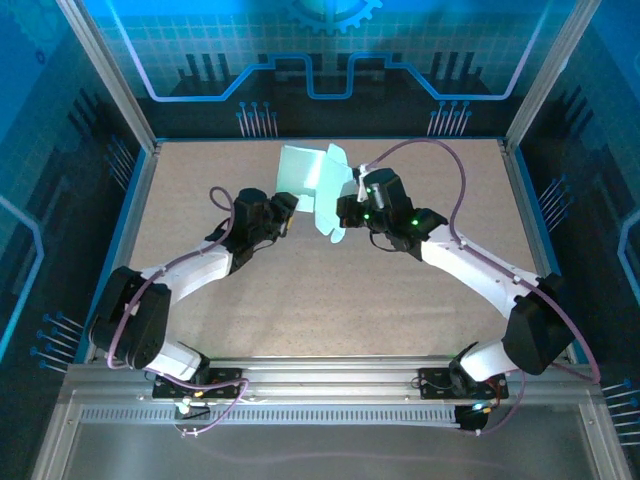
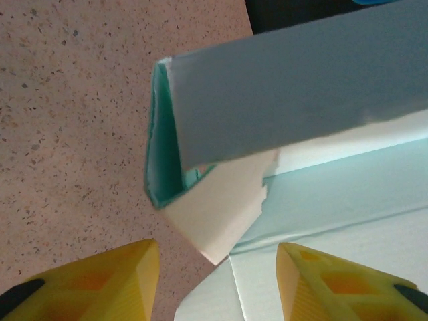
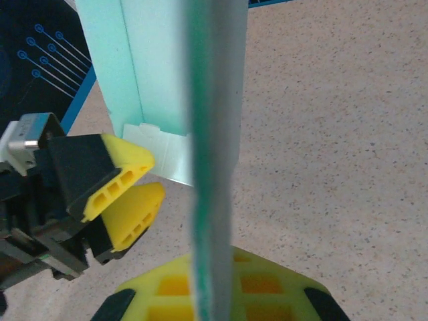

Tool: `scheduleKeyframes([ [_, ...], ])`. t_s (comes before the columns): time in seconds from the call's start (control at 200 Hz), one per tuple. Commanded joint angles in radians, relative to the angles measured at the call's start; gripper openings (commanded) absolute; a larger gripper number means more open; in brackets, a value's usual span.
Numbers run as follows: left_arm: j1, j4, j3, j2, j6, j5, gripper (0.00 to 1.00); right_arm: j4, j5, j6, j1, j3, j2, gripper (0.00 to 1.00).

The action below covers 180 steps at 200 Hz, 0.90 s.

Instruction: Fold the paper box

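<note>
The paper box (image 1: 312, 178), half-folded, is held up over the speckled counter (image 1: 300, 290) near the middle of its far edge, between the two arms. In the right wrist view a raised panel stands edge-on across the right pincer (image 3: 212, 271), whose fingers are pressed together on the card. Most of the box's inside is hidden. The left pincer (image 2: 217, 267) reaches in low from the left, fingers half open, with a white flap just ahead.

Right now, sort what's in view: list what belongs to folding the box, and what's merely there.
Job in hand:
paper box, partly folded
left gripper, open
right gripper, shut on the box's edge

Merely there:
speckled table
blue printed back panel
metal frame
</note>
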Motion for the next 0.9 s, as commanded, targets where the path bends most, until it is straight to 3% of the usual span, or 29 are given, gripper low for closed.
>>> scheduleKeyframes([
  [0.0, -0.007, 0.057, 0.005, 0.021, -0.015, 0.012, 0.47, 0.020, -0.036, 0.033, -0.008, 0.032, -0.016, 0.00],
  [0.896, -0.005, 0.048, 0.037, 0.071, -0.026, 0.002, 0.22, -0.006, -0.063, -0.020, 0.049, 0.041, -0.024, 0.00],
])
